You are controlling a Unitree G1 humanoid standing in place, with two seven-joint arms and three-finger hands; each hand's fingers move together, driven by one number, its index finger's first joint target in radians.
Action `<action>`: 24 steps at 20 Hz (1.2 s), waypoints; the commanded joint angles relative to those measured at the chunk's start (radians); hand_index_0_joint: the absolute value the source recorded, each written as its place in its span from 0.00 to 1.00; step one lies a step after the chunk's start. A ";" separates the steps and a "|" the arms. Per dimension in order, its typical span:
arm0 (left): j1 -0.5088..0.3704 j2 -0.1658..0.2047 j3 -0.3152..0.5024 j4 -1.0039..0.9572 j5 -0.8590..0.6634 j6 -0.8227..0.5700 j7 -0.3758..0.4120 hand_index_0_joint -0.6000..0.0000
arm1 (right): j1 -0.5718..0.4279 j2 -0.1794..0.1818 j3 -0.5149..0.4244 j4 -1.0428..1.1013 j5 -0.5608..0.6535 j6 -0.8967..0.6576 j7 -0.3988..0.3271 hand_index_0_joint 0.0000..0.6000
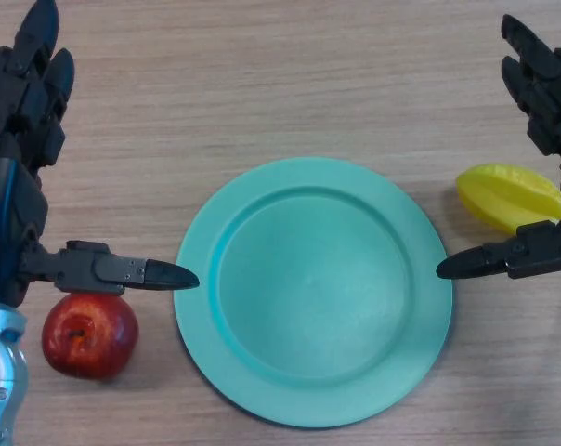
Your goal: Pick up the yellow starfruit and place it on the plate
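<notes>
A yellow starfruit (511,196) lies on the wooden table at the right, just right of the teal plate (314,288). The plate sits in the middle and holds nothing. My right hand (541,84) is open at the right edge, its fingers straight above the starfruit and its thumb (503,258) stretched out just below it, pointing at the plate's rim. It does not hold the fruit. My left hand (25,111) is open at the left edge, thumb (123,271) pointing at the plate.
A red apple (90,334) lies at the lower left, under my left thumb and left of the plate. Bare wooden table stretches across the top of the view.
</notes>
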 commanded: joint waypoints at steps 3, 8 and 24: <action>-0.022 0.029 0.040 -0.063 0.000 -0.064 -0.009 1.00 | -0.036 -0.034 -0.053 -0.052 0.029 -0.120 -0.036 0.00; -0.013 0.029 0.050 -0.089 -0.033 -0.041 -0.014 1.00 | -0.029 -0.036 -0.058 -0.048 0.018 -0.127 -0.033 0.00; 0.002 0.021 0.041 -0.103 -0.012 -0.109 -0.008 1.00 | -0.227 -0.225 -0.120 0.698 -0.235 -0.612 -0.233 0.00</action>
